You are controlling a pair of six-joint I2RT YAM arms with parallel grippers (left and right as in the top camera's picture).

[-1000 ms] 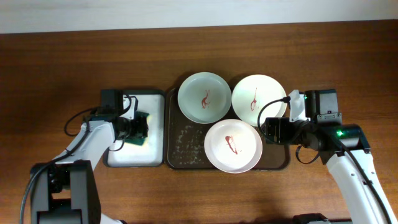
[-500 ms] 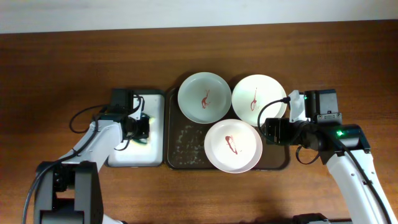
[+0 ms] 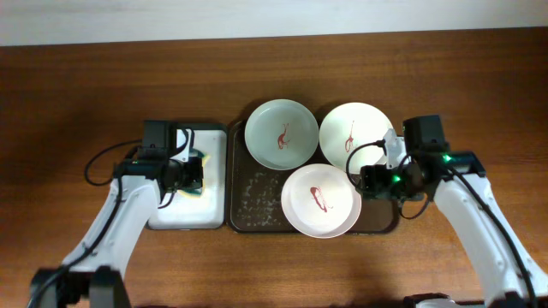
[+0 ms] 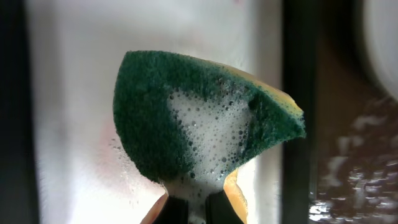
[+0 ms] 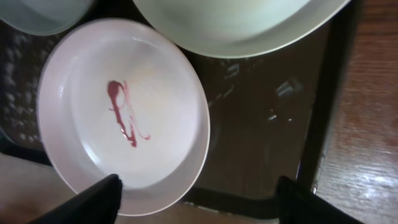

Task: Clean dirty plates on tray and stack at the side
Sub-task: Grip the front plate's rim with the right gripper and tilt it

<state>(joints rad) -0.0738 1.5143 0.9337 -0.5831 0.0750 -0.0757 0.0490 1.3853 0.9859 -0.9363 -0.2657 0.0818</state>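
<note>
a: what have you got?
b: your left gripper point(image 3: 192, 174) pinches the sudsy sponge point(image 4: 199, 118) over the white tray point(image 3: 184, 214), centre left. all three plates point(image 3: 276, 135) sit smeared on the brown tray point(image 3: 248, 201).
a: and your right gripper point(image 5: 198, 186)?
b: jaws wide by the lower plate point(image 3: 320, 200)'s rim; pin that rim before scrubbing.

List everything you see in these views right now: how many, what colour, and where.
plates: three, white to pale green, each with a red smear, on the dark tray
dark tray: one, dark brown, sudsy, table centre
white tray: one, white, left of the dark tray
sponge: one, green and yellow, foamy, over the white tray
table: one, brown wood
left gripper: shut on the sponge
right gripper: open, over the dark tray's right part
</note>
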